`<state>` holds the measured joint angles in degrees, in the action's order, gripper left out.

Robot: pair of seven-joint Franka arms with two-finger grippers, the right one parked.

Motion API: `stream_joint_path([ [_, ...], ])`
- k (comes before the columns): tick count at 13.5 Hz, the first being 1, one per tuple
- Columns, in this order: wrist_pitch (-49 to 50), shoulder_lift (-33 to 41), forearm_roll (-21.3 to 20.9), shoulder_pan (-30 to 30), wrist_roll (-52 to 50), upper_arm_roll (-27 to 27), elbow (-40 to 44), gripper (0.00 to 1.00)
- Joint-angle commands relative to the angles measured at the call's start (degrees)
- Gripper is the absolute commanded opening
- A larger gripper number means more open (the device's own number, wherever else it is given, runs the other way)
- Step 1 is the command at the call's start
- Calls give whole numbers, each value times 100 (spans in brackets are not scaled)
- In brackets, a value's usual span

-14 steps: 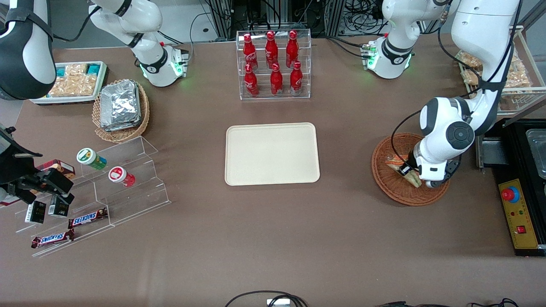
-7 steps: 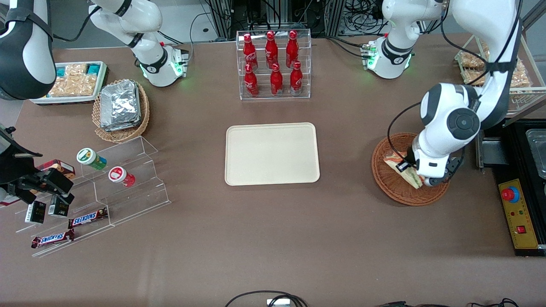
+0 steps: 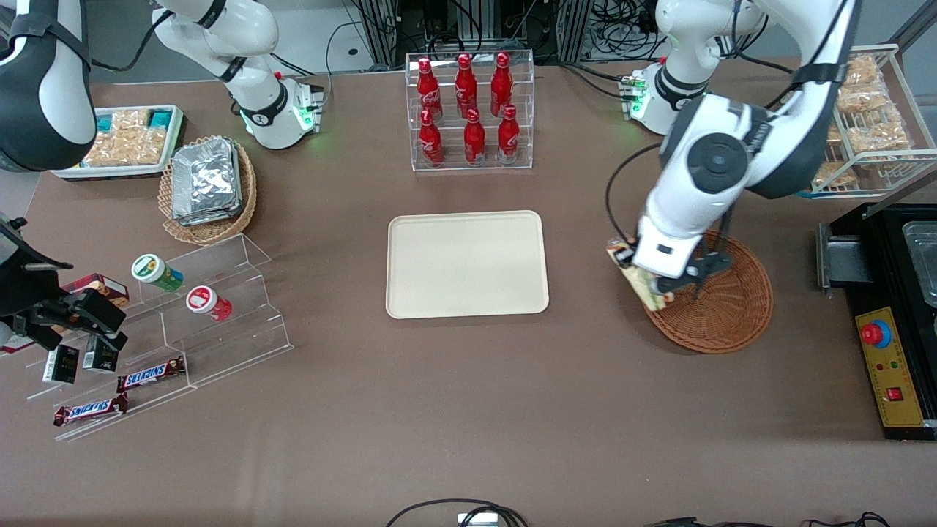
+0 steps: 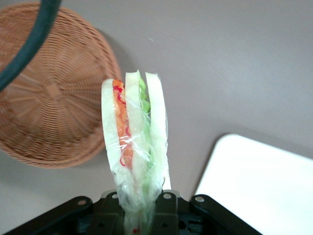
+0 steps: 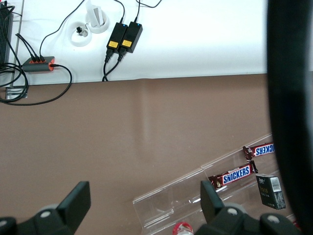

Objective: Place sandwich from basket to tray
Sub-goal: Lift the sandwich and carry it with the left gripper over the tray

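My left gripper (image 3: 654, 287) is shut on the wrapped sandwich (image 3: 638, 282) and holds it in the air above the basket's rim on the tray's side. In the left wrist view the sandwich (image 4: 134, 147) stands out from the gripper (image 4: 142, 213), showing pale bread with orange and green filling under clear wrap. The reddish-brown wicker basket (image 3: 725, 315) holds nothing that shows; it also appears in the left wrist view (image 4: 49, 98). The cream tray (image 3: 467, 263) lies bare at the table's middle, and its corner shows in the left wrist view (image 4: 259, 186).
A clear rack of red bottles (image 3: 470, 110) stands farther from the front camera than the tray. A wire rack of snack packs (image 3: 871, 117) and a black control box (image 3: 889, 359) sit at the working arm's end. A tan basket of foil packs (image 3: 207, 183) and clear tiered shelves (image 3: 176, 322) lie toward the parked arm's end.
The gripper has lifted the sandwich out of the basket and carried it toward the tray, to above the basket's rim. The arm has swung with it.
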<state>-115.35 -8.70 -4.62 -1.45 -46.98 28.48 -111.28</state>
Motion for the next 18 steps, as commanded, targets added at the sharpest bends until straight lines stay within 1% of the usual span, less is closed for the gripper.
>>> stream_joint_path([
  [1,-189,-342,-196,-13,48,455,159,12],
  [3,-189,-474,-538,-13,84,824,133,12],
  [4,-198,-579,-670,-13,84,991,141,9],
  [6,-268,-842,-925,-5,66,1316,159,9],
  [8,-347,-1036,-996,4,66,1528,150,9],
  [9,-408,-1150,-1118,4,66,1660,150,9],
  [10,-496,-1308,-1320,161,-12,1722,150,10],
  [11,-540,-1396,-1452,380,-39,1722,176,13],
  [12,-628,-1536,-1541,469,-48,1722,211,15],
  [15,-953,-1932,-1611,838,-231,1679,255,17],
  [18,-1007,-2581,-2313,953,-881,1643,387,18],
])
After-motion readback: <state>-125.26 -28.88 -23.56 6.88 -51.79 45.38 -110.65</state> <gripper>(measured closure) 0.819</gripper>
